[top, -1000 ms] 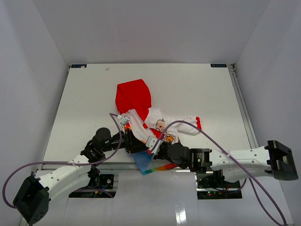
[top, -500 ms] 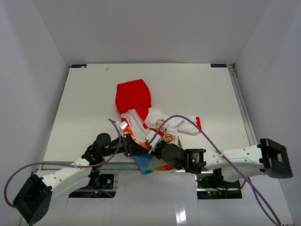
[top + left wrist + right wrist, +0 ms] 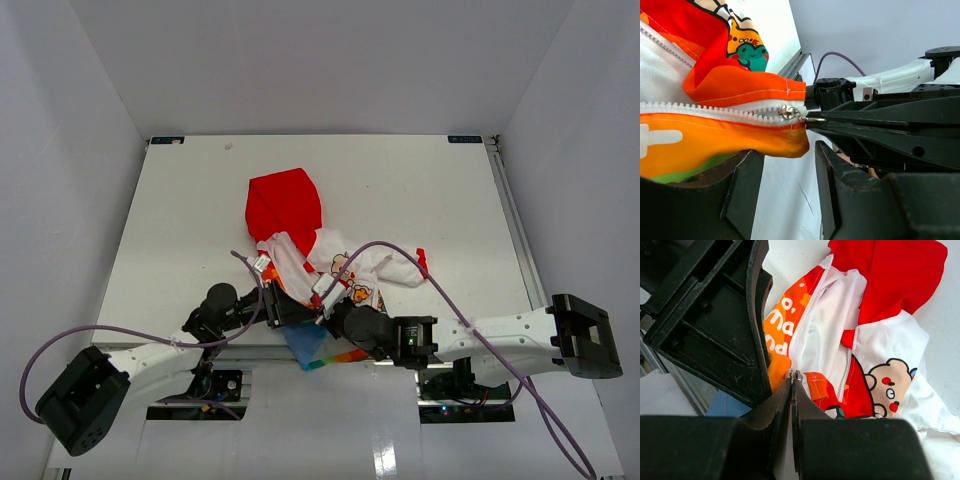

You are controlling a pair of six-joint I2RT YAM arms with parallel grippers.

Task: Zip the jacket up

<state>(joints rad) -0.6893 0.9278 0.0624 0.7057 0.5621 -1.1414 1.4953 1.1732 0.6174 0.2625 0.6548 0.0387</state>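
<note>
The jacket (image 3: 340,262) lies crumpled near the table's front edge, red hood (image 3: 285,203) toward the back, rainbow hem (image 3: 318,352) hanging over the edge. My right gripper (image 3: 318,303) is shut on the metal zipper pull (image 3: 792,374) at the bottom of the white zipper (image 3: 807,315). In the left wrist view the slider (image 3: 786,112) sits at the end of the orange hem (image 3: 740,140), with the right fingers (image 3: 850,119) pinching its tab. My left gripper (image 3: 785,160) is open; the orange hem corner hangs between its fingertips. It sits just left of the right gripper (image 3: 285,308).
The white table (image 3: 180,220) is enclosed by grey walls. A metal rail (image 3: 150,345) runs along the front edge. Purple cables (image 3: 400,255) arc over the jacket's right sleeve (image 3: 405,268).
Both grippers have stayed close together at the jacket's bottom edge. The left arm's elbow has swung, and the right sleeve has shifted slightly.
</note>
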